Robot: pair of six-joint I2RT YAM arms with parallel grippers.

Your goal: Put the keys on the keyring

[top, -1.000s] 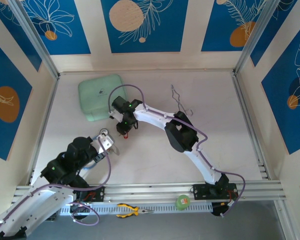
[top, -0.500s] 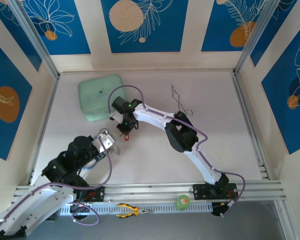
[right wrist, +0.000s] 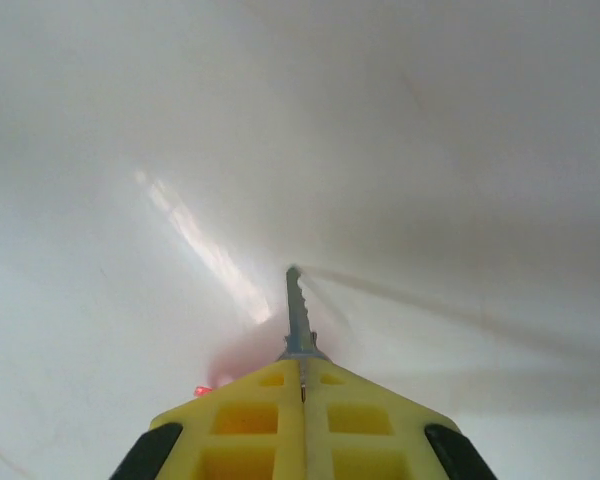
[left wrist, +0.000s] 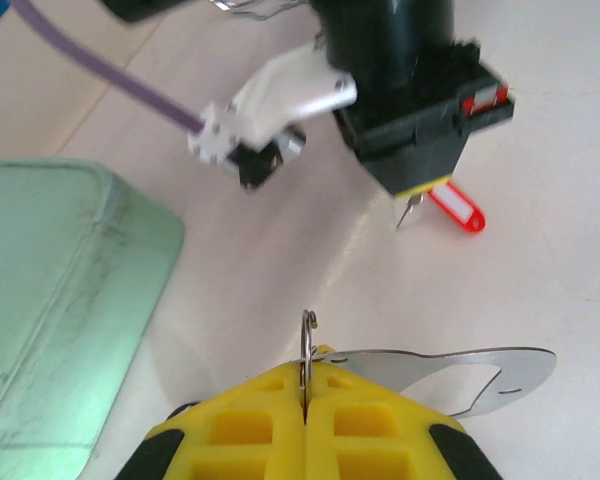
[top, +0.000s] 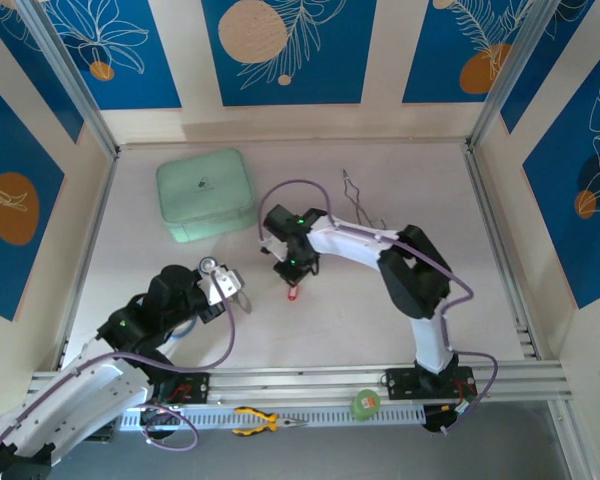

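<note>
Right wrist view: the right hand (right wrist: 302,378) has its yellow fingers pressed together on a key (right wrist: 296,310). The key's toothed blade sticks straight out past the fingertips, above the pale bench (top: 320,330), and a speck of red shows at the lower left edge of the fingers. From the left wrist camera that same hand is seen from the front. The blade tip points down toward the bench, and the key's red plastic tag juts out to one side just beneath the fingers. Whether tip or tag touches the surface cannot be told. The left hand (left wrist: 305,390) is also pressed shut. It pinches the keyring (left wrist: 460,372) by one thin edge, so that the flat grey metal loop lies out to the right of the fingertips, roughly level. The keyring and the key are apart, with open bench between them. From the top camera the right hand sits near the middle of the bench, with the red tag just below it. The left hand lies to its left and a little nearer the arm bases. A pale green case (top: 206,193) lies at the far left of the bench, well beyond both hands. Thin silver tongs (top: 355,195) lie behind the right arm. On the rail at the near edge lie yellow-handled pliers (top: 265,421) and a small green roll (top: 365,403).
</note>
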